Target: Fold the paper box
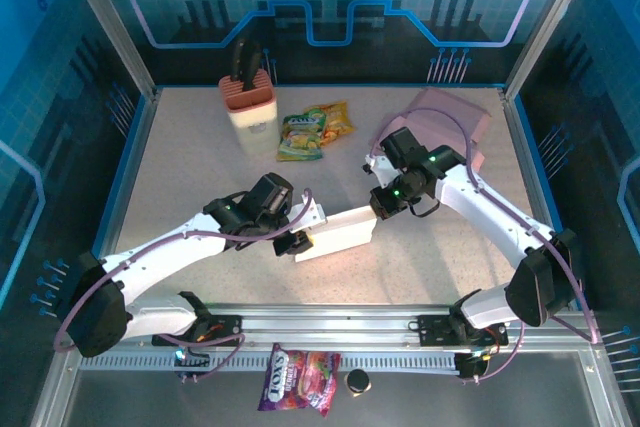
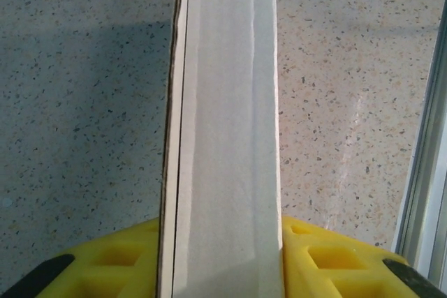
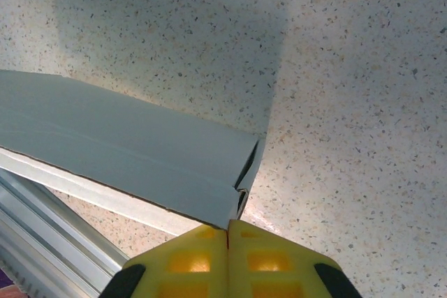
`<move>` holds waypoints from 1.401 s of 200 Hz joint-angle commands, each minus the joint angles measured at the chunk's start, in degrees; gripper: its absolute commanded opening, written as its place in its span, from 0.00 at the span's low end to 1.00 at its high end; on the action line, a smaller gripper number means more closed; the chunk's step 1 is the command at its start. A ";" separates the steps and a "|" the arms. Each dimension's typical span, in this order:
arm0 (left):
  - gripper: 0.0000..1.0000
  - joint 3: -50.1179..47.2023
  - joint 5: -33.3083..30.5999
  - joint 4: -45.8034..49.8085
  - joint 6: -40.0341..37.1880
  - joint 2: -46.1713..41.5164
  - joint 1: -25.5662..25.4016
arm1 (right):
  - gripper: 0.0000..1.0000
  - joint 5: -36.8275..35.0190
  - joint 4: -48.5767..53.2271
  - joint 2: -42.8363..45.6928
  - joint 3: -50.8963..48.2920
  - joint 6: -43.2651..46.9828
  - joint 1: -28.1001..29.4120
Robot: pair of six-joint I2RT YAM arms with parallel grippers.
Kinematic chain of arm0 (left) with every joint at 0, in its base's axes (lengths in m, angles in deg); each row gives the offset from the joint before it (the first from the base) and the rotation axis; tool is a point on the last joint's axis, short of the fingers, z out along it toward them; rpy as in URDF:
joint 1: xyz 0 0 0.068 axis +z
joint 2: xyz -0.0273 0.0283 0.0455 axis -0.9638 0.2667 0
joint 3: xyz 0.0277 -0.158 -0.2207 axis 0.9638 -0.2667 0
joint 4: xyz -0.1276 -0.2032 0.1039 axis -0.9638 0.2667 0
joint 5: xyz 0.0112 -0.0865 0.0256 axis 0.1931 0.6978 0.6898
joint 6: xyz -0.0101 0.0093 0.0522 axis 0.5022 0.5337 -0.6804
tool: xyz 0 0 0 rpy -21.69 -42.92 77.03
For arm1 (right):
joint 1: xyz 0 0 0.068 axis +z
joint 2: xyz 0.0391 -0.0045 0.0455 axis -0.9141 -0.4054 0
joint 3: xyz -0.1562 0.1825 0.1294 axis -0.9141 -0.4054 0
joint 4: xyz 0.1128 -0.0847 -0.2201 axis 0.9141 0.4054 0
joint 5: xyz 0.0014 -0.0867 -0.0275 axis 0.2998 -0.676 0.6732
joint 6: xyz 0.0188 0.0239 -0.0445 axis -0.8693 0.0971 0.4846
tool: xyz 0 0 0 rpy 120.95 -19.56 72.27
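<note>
Paper box sits mid-table, long and fairly flat, with its long axis running from near-left to far-right, so it's basically strung between the two arms. The left gripper has the near-left end and the right gripper is parked at the far-right end.

From the left wrist, the box shoots straight out from the jaws, dead in line with them; the yellow fingers are clamped on either side of it, so that end is properly pinched.

The right wrist is a different story. Its fingers are pressed flat together with no gap, and the box's end corner, with its little open flap, sits right at their tips; the body of the box runs off sideways across that view rather than in line. Can't tell whether a sliver of card is nipped between them or they're just touching it.

My read: the left arm is the anchor; the right arm is nearest the loose flap, so whatever fold comes next hinges on working that far-right end across the long axis.
</note>
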 commanded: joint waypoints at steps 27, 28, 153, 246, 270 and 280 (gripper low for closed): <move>0.38 1.41 -3.18 -2.39 1.89 0.93 0.10 | 0.00 -0.79 1.42 0.11 1.96 -7.12 2.52; 0.37 1.41 -3.19 -2.42 1.91 0.96 0.10 | 0.00 -0.78 1.39 0.15 1.92 -7.25 2.54; 0.39 -1.84 -0.76 -6.01 7.57 0.63 1.53 | 0.00 -3.44 -5.67 2.80 -6.16 -11.75 4.06; 0.64 -2.91 1.26 -8.04 13.84 -1.99 4.41 | 0.00 -9.23 -9.80 4.61 -8.51 -12.86 6.73; 0.69 -4.52 0.02 -8.87 16.58 -5.55 4.39 | 0.00 -10.46 -9.49 4.63 -7.50 -13.89 7.39; 0.70 -5.13 -0.45 -8.86 17.92 -7.01 4.39 | 0.00 -10.84 -9.21 4.39 -7.19 -14.44 7.68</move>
